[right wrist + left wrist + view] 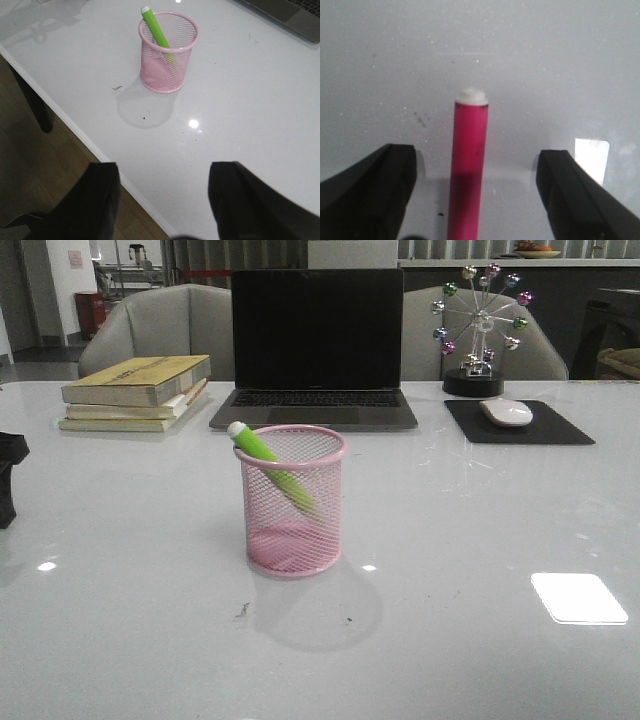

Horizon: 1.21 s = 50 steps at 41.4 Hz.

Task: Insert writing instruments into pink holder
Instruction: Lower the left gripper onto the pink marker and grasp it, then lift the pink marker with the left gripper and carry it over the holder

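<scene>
The pink wire-mesh holder (294, 500) stands upright mid-table, also in the right wrist view (168, 52). The lime green marker (271, 466) leans inside it, its white tip poking over the rim (156, 27). The magenta marker (469, 165) lies on the white table, white tip pointing away from the wrist. My left gripper (477, 152) is open, its two black fingers wide on either side of the marker without touching it. My right gripper (165, 167) is open and empty over the table's front edge, well short of the holder. The front view does not show the magenta marker.
A black laptop (316, 350) stands open behind the holder. Stacked books (137, 392) lie at the back left. A mouse (506, 411) on a black pad and a Ferris-wheel ornament (481, 330) sit at the back right. A black part (8, 475) juts in at the left edge.
</scene>
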Each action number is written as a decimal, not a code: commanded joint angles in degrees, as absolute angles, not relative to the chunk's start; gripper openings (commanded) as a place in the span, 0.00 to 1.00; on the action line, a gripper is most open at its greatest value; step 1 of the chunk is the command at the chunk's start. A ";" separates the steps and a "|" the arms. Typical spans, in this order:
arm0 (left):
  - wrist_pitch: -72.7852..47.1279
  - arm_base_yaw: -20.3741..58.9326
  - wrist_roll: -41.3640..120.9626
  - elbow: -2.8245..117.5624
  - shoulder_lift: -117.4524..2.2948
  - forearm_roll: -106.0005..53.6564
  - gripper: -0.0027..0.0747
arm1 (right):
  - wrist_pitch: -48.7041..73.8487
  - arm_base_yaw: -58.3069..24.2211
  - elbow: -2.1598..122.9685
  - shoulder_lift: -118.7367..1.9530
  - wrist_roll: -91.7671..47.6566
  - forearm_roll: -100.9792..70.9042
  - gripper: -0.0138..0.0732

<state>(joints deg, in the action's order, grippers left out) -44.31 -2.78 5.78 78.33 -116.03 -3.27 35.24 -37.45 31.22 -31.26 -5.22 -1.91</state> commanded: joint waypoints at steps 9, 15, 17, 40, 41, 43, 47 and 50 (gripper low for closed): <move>-42.30 -2.87 5.72 79.85 -113.42 -3.44 0.31 | 31.21 -37.11 32.85 -31.34 -5.36 -1.68 0.73; -42.30 -2.87 5.72 79.85 -113.42 -3.32 0.17 | 31.21 -37.11 32.85 -31.34 -5.36 -1.68 0.73; -42.30 -2.87 5.72 79.85 -113.42 -3.22 0.15 | 31.21 -37.11 32.85 -31.34 -5.36 -1.68 0.73; -22.29 4.21 6.96 58.41 -83.57 -7.12 0.15 | 31.21 -37.11 32.85 -31.34 -5.36 -1.68 0.73; -21.27 5.00 6.96 57.27 -81.67 -7.12 0.15 | 31.21 -37.11 32.85 -31.34 -5.36 -1.68 0.73; -18.95 7.00 6.96 54.74 -77.40 -7.35 0.15 | 31.21 -37.11 32.85 -31.34 -5.36 -1.68 0.73; -14.05 10.66 6.96 50.69 -69.83 -8.06 0.15 | 31.21 -37.11 32.85 -31.34 -5.36 -1.68 0.73; -9.31 13.66 6.96 48.11 -64.19 -8.92 0.15 | 31.21 -37.11 32.85 -31.34 -5.36 -1.68 0.73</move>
